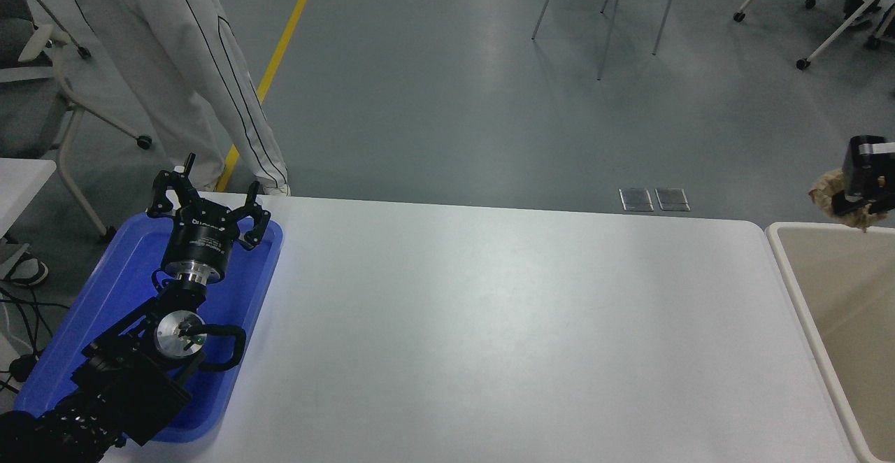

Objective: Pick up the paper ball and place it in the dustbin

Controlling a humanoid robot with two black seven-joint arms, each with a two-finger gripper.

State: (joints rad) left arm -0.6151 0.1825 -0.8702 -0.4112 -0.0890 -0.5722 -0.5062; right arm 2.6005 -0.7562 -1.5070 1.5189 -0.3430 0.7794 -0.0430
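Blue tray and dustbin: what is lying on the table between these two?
Nothing: in the head view the white table is bare from the blue tray to the dustbin.

Right gripper (854, 194) grips ball (825, 191) at right edge.
Bin (790, 267) sits below; left gripper (208, 205) spread over blue tray (119, 267), lower left.
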